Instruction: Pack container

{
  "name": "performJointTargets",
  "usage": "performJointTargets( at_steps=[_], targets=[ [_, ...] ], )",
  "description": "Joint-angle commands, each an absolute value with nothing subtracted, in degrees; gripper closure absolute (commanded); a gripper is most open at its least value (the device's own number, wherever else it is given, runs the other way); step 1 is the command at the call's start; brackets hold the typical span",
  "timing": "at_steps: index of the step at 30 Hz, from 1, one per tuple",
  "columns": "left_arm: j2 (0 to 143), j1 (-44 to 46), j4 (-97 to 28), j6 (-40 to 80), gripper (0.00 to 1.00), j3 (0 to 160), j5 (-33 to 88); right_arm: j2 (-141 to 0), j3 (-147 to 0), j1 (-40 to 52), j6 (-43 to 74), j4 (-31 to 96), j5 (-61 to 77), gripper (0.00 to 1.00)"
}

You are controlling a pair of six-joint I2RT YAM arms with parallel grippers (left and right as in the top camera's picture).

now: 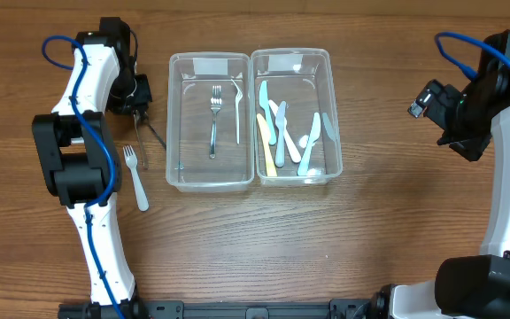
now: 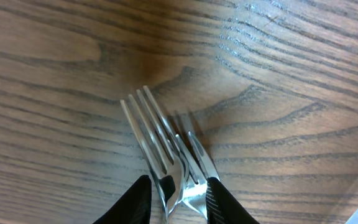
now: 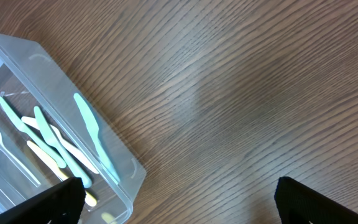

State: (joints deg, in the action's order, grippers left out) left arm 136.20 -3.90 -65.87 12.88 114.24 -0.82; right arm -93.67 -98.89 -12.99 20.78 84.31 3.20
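Two metal forks (image 2: 151,130) lie side by side on the wooden table, left of the containers (image 1: 142,135). My left gripper (image 2: 178,193) is down over them (image 1: 140,106), with both forks between its closing fingers, not yet pinched. The left clear container (image 1: 173,124) holds a metal fork (image 1: 214,120) and a clear utensil. The right clear container (image 1: 335,115) holds several pastel plastic knives (image 1: 282,133). My right gripper (image 3: 179,193) is wide open and empty, above bare table to the right of that container (image 3: 129,180).
A white plastic fork (image 1: 135,177) lies on the table below the left gripper, left of the containers. The two containers stand side by side, touching, at the table's middle. Teal and cream knives (image 3: 95,140) show in the right wrist view.
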Motion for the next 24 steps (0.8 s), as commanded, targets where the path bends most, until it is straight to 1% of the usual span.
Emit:
performJointTargets(
  at_steps=[1, 4, 11, 12, 14, 24],
  targets=[
    [133.9, -4.5, -64.5, 12.0, 0.74, 112.9, 0.1, -93.6, -98.6, -12.9, 21.1, 84.4, 3.1, 0.00],
    [133.9, -4.5, -64.0, 11.9, 0.80, 112.9, 1.0, -93.6, -98.6, -12.9, 21.0, 84.4, 3.1, 0.00],
    [133.9, -4.5, -62.5, 11.5, 0.83, 112.6, 1.6, -93.6, -98.6, -12.9, 21.0, 84.4, 3.1, 0.00],
    [133.9, -4.5, -62.4, 11.5, 0.85, 112.6, 1.5, -93.6, -98.6, -12.9, 21.0, 84.4, 3.1, 0.00],
    [133.9, -4.5, -62.2, 11.4, 0.95, 112.6, 1.5, -93.6, -98.6, -12.9, 21.0, 84.4, 3.1, 0.00],
    [133.9, -4.5, -62.3, 11.1, 0.96, 112.6, 1.5, -93.6, -98.6, -12.9, 21.0, 84.4, 3.1, 0.00]
  ],
)
